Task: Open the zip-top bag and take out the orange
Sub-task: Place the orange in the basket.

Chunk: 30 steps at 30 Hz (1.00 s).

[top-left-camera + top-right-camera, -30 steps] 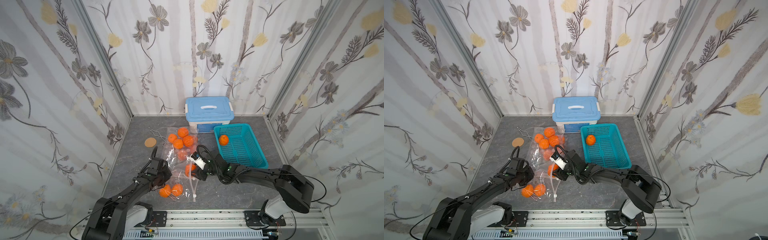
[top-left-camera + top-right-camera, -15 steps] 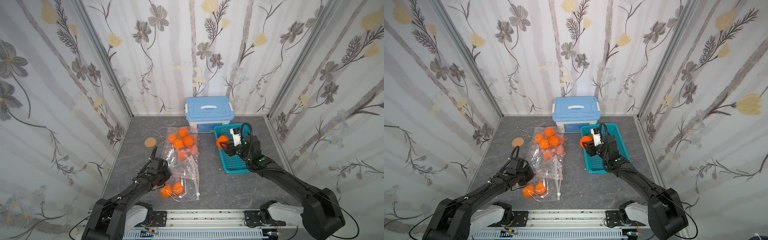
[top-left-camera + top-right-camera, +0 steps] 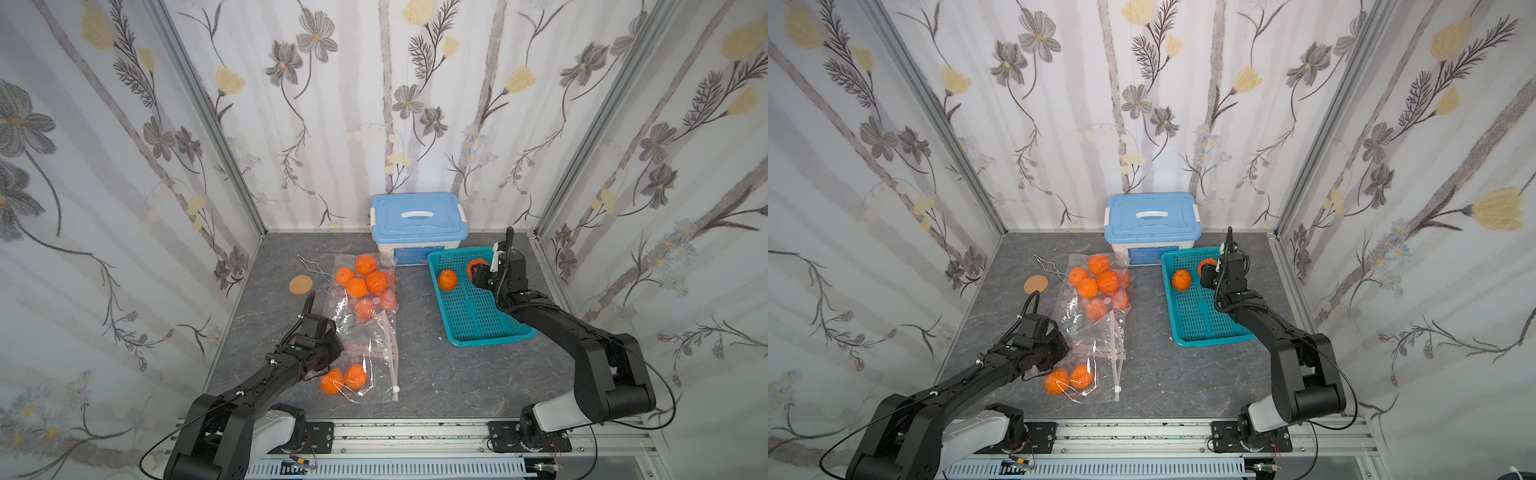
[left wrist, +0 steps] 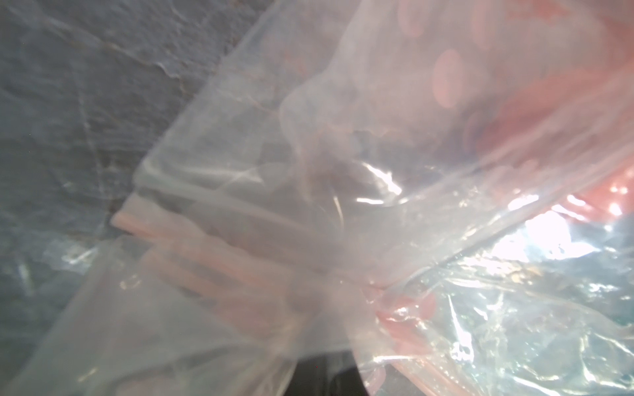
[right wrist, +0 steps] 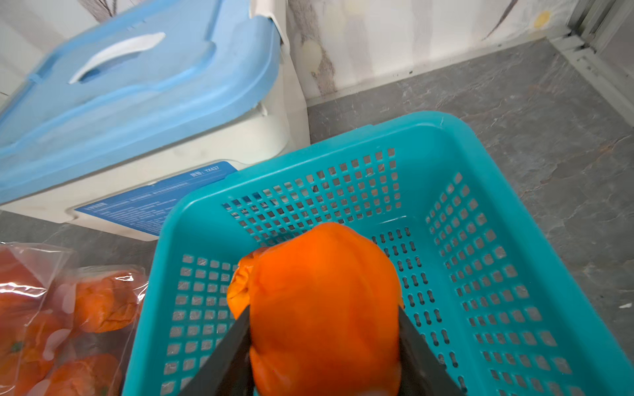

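Observation:
The clear zip-top bag [image 3: 368,332] [image 3: 1100,328] lies on the grey table, its pink zip strip toward the front. Several oranges [image 3: 365,278] bunch at its far end, and two [image 3: 343,380] sit near my left gripper [image 3: 332,353] [image 3: 1061,347], which is shut on the bag's plastic edge. In the left wrist view the bag [image 4: 308,205] fills most of the frame. My right gripper [image 3: 478,272] [image 5: 322,329] is shut on an orange [image 5: 322,291] [image 3: 1207,264] above the far end of the teal basket [image 3: 490,338] [image 5: 514,240]. Another orange [image 3: 447,279] [image 3: 1181,279] lies inside that basket.
A white box with a blue lid [image 3: 417,216] [image 5: 137,85] stands against the back wall, touching the basket's far corner. A round tan disc [image 3: 300,285] and a bent wire piece [image 3: 311,266] lie left of the bag. Papered walls close three sides.
My right gripper has carried an orange from the bag's mouth at mid-table to above the basket's far end. The left gripper has kept its hold on the bag.

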Tool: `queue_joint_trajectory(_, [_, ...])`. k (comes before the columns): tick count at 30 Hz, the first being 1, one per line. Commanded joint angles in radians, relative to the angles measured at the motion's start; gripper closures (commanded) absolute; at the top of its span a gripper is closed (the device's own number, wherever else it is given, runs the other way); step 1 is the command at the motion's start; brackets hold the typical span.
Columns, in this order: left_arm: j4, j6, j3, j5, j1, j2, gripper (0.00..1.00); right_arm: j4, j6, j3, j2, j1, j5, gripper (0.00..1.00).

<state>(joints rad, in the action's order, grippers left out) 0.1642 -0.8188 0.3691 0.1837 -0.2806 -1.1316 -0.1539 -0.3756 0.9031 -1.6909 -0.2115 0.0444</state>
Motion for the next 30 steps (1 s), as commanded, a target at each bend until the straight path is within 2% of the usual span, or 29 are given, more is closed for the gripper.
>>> queue_joint_trajectory(1, [0.009, 0.003, 0.008, -0.010, 0.001, -0.005, 1.00, -0.011, -0.061, 0.055, -0.065, 0.015, 0.027, 0.56])
queue_joint_trajectory(11, [0.008, 0.001, 0.006, -0.010, 0.001, -0.002, 1.00, 0.009, -0.118, 0.202, -0.256, 0.009, -0.041, 0.53])
queue_joint_trajectory(19, [0.007, 0.001, 0.007, -0.010, 0.001, -0.005, 1.00, 0.020, -0.145, 0.228, -0.320, -0.002, -0.038, 0.50])
queue_joint_trajectory(25, [0.007, 0.003, 0.004, -0.009, 0.001, -0.005, 1.00, 0.038, -0.144, 0.248, -0.355, -0.013, -0.035, 0.42])
queue_joint_trajectory(30, [0.008, 0.001, 0.004, -0.007, 0.001, -0.006, 1.00, 0.059, -0.143, 0.270, -0.365, -0.013, -0.029, 0.29])
